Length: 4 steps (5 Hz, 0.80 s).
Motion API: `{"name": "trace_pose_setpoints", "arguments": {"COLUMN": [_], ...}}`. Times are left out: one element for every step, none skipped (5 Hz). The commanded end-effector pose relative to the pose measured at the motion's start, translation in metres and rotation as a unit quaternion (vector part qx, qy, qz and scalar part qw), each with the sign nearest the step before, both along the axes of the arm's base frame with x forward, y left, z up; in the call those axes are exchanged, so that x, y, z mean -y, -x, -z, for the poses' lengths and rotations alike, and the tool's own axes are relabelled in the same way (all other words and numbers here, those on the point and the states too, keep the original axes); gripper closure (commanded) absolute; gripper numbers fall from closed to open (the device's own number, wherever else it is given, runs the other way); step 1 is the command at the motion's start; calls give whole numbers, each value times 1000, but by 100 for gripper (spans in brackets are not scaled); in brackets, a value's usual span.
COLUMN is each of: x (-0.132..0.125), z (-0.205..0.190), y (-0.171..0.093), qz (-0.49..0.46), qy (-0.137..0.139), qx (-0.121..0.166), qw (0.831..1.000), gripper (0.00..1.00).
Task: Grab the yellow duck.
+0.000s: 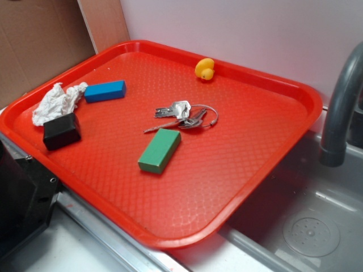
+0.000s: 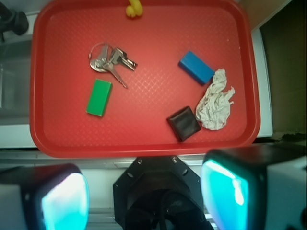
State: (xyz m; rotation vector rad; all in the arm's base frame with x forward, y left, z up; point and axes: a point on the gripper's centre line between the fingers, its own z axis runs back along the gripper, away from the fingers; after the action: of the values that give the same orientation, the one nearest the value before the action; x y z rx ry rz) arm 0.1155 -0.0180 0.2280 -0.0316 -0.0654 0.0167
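My end effector (image 2: 144, 196) hangs high above the near edge of the red tray (image 1: 295, 99), its two pads (image 2: 225, 194) spread wide with nothing between them. The duck (image 1: 205, 68) sits at the far edge of the tray, just beside the rim and well apart from everything else; in my wrist view it is cut off by the top of the frame (image 2: 134, 8). Near the tray's middle lies a bunch of keys (image 1: 184, 115) on a ring, and just in front of them a green block (image 1: 159, 150). Toward one side a blue block (image 1: 105, 90) lies beside a crumpled white cloth (image 1: 57, 102), which touches a black block (image 1: 61, 131). The tray rests on the counter (image 1: 62, 249) next to a sink (image 1: 309, 226) with a grey faucet (image 1: 340, 107).
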Motion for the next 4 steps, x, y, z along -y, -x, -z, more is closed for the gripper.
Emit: {"name": "trace_pose_setpoints", "arguments": {"x": [-53, -73, -75, -63], "z": [68, 89, 110, 127], "y": [-98, -123, -150, -177], "qz": [-30, -25, -18, 13], "qy": [-50, -51, -76, -91], "qx": [56, 79, 94, 102], "qw": [997, 995, 993, 991], "gripper": [0, 0, 0, 0]}}
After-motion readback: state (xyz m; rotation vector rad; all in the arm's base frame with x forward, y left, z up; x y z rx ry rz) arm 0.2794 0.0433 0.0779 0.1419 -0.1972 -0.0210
